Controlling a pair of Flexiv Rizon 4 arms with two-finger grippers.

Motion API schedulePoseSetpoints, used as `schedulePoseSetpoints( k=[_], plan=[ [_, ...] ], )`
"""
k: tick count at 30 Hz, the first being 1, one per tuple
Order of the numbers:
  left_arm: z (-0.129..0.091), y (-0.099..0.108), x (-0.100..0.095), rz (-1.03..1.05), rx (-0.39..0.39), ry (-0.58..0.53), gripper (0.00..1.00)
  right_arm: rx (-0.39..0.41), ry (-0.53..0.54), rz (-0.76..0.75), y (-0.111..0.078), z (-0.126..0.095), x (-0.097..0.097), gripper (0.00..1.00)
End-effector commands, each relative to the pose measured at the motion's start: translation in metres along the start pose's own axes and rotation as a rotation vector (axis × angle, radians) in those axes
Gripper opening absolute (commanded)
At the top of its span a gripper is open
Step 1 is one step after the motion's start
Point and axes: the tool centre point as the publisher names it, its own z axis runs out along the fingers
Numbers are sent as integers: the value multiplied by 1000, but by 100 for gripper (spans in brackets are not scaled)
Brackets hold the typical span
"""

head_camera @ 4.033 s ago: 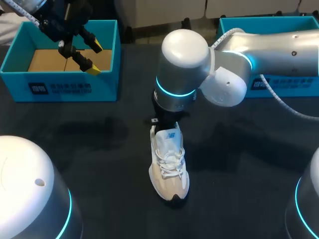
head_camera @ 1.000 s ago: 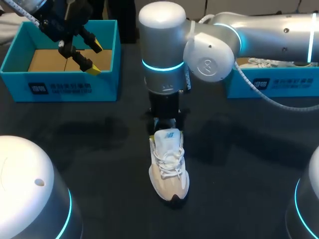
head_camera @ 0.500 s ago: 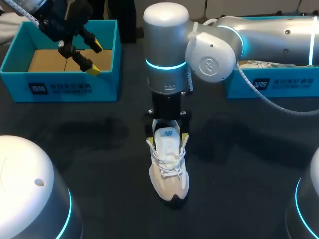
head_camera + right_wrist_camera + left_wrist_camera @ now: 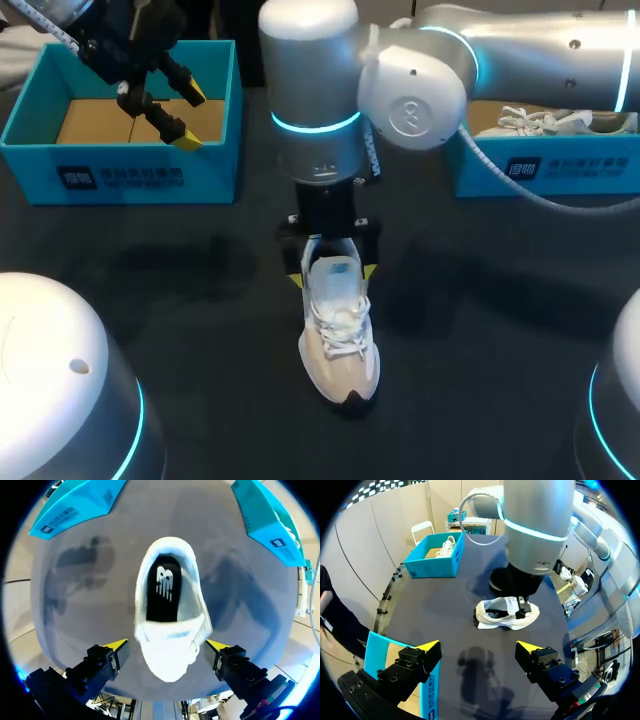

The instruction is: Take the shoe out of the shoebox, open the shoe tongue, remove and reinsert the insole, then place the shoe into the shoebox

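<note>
Head view showed the shoe (image 4: 340, 345) out of its box, standing on the table (image 4: 200, 300) at the middle, toe toward the camera. The right arm (image 4: 520, 50) reached in over it, and the right jaws hung straight down at the tongue (image 4: 336, 272), their yellow tips (image 4: 303, 281) flanking the shoe's collar. In the right wrist view those jaws stood open, one tip on each side of the shoe and just beside it; I could not tell whether either touched it. The black insole (image 4: 163, 587) lay flat inside the shoe.

The left jaws were open and empty, well apart from the shoe, above the left box (image 4: 120, 175). The right box (image 4: 520, 170) held another shoe (image 4: 530, 122).

By my judgement the taking-out was done and the tongue step was in hand, with the insole work and the return to a box yet to come. The next move called for the right jaws to close on the tongue alone and draw it up and toward the toe, widening the mouth enough to reach the insole. The shoe stood free, so a pull might drag or tip it; the left arm would likely need to come across and steady it.
</note>
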Motion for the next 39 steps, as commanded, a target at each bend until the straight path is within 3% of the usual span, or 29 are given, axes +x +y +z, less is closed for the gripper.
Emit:
schedulePoseSetpoints(
  k=[1,4,5,6,11,17,19,23,25,32,39],
  plan=[
    [0,0,0,1,-2,0,100,-15,-12,5,-11,-8,1,100],
    [0,0,0,1,-2,0,100,-29,-19,13,-15,-9,2,98],
    [0,0,0,1,-2,0,100,-27,-19,15,-16,-9,1,65],
    [0,0,0,1,-2,0,100,-26,-17,18,-17,-8,0,51],
    [0,0,0,1,-2,0,100,-33,-21,18,-15,-7,0,37],
    [0,0,0,1,-2,0,100,-30,-16,13,-14,-3,-3,38],
    [0,0,0,1,-2,0,100,-32,-16,9,-13,-3,-2,29],
    [0,0,0,1,-2,0,100,-37,-9,0,-12,5,-8,38],
    [0,0,0,1,-2,0,100,-38,1,-5,-9,11,-11,38],
    [0,0,0,1,-2,0,100,-33,42,-33,7,26,-15,31],
    [0,0,0,1,-2,0,100,-56,10,-40,5,10,-16,31]
  ],
)
